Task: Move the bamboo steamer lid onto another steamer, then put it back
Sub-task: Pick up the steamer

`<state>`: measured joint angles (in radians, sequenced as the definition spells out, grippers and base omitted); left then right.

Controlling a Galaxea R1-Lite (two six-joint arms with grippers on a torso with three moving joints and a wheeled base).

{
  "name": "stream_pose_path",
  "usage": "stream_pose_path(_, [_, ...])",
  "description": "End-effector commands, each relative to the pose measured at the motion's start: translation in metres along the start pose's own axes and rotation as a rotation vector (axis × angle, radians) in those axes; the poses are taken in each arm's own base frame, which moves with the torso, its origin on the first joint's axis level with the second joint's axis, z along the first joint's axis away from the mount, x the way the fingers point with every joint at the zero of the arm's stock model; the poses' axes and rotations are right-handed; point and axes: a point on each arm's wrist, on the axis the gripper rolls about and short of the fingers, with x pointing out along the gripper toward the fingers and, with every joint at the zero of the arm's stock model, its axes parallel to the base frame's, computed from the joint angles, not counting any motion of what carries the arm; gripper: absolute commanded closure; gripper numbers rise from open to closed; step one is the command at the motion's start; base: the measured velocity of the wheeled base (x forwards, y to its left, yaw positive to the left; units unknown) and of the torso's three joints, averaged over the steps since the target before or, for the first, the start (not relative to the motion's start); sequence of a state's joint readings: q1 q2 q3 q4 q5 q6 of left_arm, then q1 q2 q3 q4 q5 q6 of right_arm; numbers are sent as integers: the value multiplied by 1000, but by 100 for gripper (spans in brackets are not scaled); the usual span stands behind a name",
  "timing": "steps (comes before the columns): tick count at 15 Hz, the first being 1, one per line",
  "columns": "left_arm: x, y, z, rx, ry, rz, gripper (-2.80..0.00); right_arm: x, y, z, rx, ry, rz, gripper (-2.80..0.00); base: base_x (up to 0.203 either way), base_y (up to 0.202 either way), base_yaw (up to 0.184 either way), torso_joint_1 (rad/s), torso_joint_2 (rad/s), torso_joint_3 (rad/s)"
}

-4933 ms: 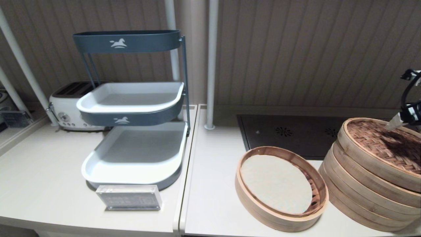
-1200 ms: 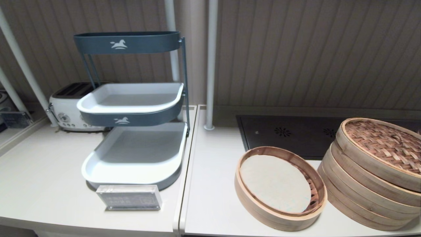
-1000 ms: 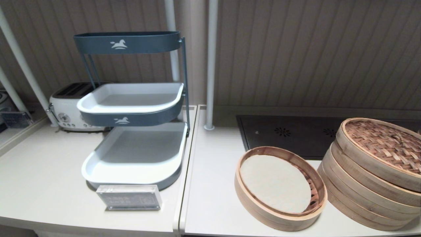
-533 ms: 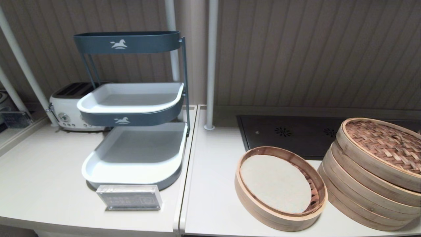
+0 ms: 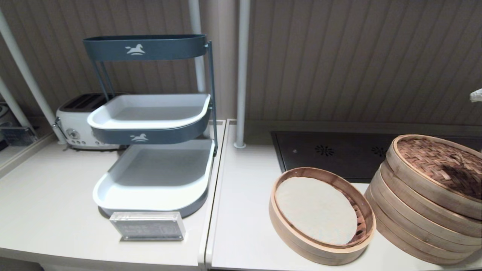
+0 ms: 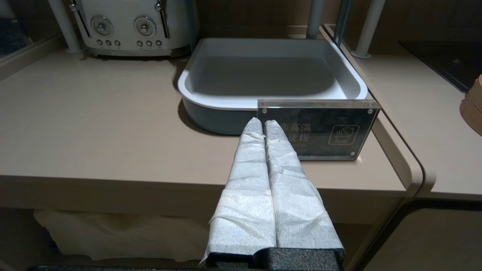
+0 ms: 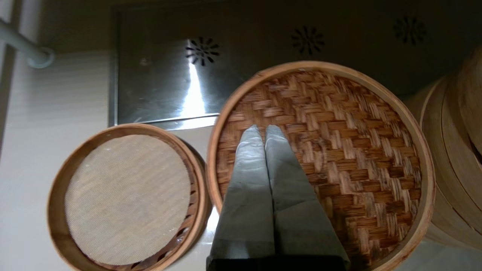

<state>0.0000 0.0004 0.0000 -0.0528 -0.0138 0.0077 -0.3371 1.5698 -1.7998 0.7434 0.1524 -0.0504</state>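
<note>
Bamboo lid: the bamboo steamer lid (image 5: 440, 171) sits on top of another steamer (image 5: 418, 222), the tall stack at the right end of the counter; woven red-brown top faces up, pale hoop rim all round; in the right wrist view (image 7: 320, 162) we see it whole from above
Low steamer: open, no lid, pale round liner inside (image 5: 320, 214); just left of the tall stack, rims very close; we can't tell if they touch
R gripper: right gripper (image 7: 262, 130) hangs above the lid, its wrapped fingers (image 7: 248, 169) pressed together w/ nothing between them; in the head view only a pale tip shows at the right edge (image 5: 476, 96), high over the stack
L gripper: left gripper (image 6: 262, 124) parked low in front of the counter edge, fingers closed flat against each other, empty; pointing toward the acrylic sign (image 6: 320, 128) and the bottom tray of the tiered rack (image 6: 271, 71)
Change vs earlier: 0.5 s ago we saw no arm in the head view; now the pale tip is back at the right edge and a dark shadow lies on the right part of the woven top; lid, stack and low steamer haven't shifted
Backdrop: dark cooktop panel (image 5: 335, 152) behind both steamers; toaster (image 5: 77, 126) at far left behind the rack
</note>
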Motion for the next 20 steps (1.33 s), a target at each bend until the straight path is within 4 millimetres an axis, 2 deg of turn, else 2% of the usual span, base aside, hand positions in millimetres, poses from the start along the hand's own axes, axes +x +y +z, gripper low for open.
stream_pose_path(1, [2, 0, -8, 0, 25, 0, 0, 55, -33, -2, 71, 156, -46, 0, 0, 0, 0, 0, 0, 0])
stream_pose_path(5, [2, 0, -8, 0, 25, 0, 0, 84, -65, -17, 115, 271, -81, 0, 0, 0, 0, 0, 0, 0])
stream_pose_path(6, [2, 0, -8, 0, 25, 0, 0, 89, -71, -20, 126, 286, -87, -280, 0, 0, 0, 0, 0, 0])
stream_pose_path(15, [2, 0, -8, 0, 25, 0, 0, 117, -79, -36, 156, 369, -59, -280, 0, 0, 0, 0, 0, 0])
stream_pose_path(20, [2, 0, -8, 0, 25, 0, 0, 116, -78, -42, 117, 395, -48, -280, 0, 0, 0, 0, 0, 0])
